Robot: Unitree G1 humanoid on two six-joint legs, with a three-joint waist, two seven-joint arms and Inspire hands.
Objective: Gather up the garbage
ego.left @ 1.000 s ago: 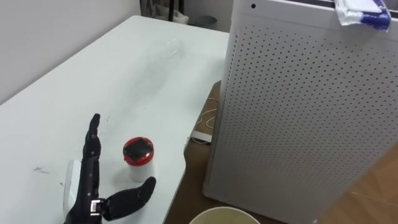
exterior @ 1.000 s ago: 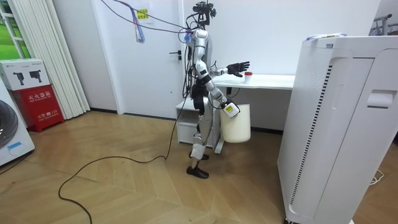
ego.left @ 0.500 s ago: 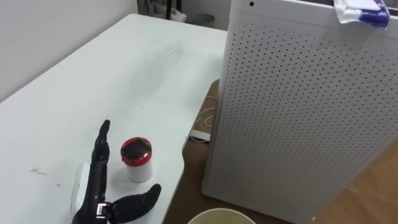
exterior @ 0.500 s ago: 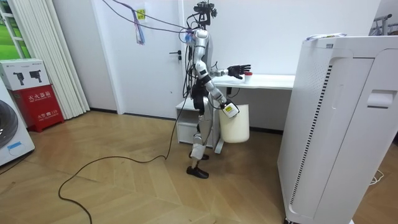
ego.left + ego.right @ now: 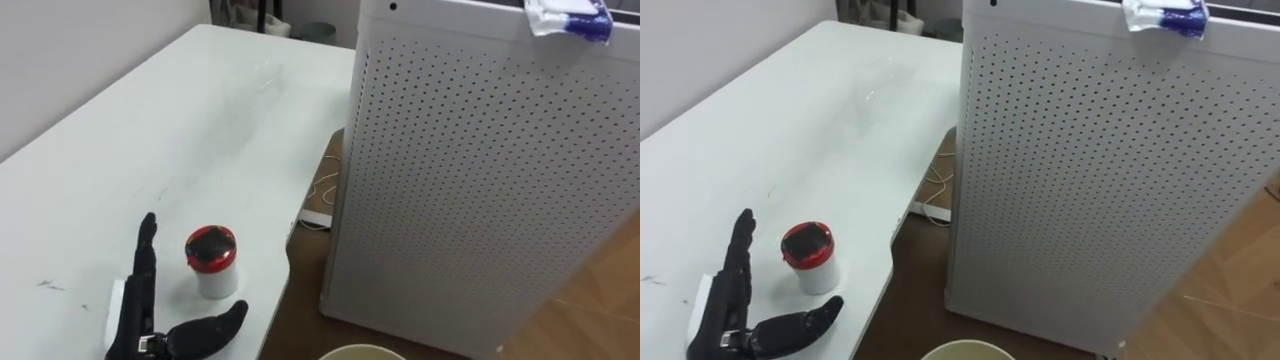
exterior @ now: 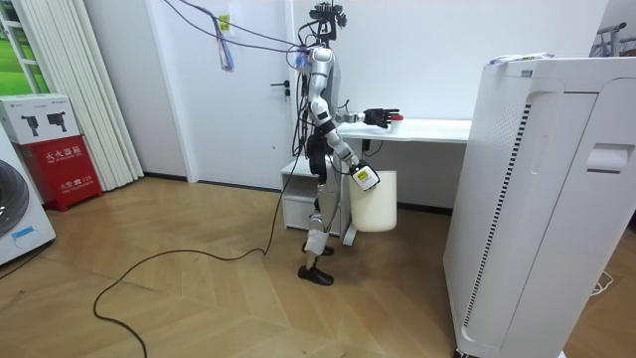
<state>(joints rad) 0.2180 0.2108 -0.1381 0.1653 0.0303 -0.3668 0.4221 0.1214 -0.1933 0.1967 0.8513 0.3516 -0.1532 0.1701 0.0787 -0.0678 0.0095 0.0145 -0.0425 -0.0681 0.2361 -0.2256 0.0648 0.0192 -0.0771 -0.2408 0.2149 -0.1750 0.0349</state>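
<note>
Red-lidded cup (image 5: pixel 212 262) stands near the white table's (image 5: pixel 150 130) right edge, just right of my left hand (image 5: pixel 140 312), whose fingers are straight and thumb spread. I should slide right and wrap its body squarely, without nudging it off.

"Where's the jar (image 5: pixel 213 262)?"
"On the desk (image 5: pixel 200 110), near its front edge, just right of the left robot hand (image 5: pixel 138 318), apart from it."
"And the cabinet (image 5: pixel 470 180)?"
"Right of the desk, a packet (image 5: pixel 566 17) on top, a bucket (image 5: pixel 360 352) low before it, a cable (image 5: pixel 322 188) on the floor between them."
</note>
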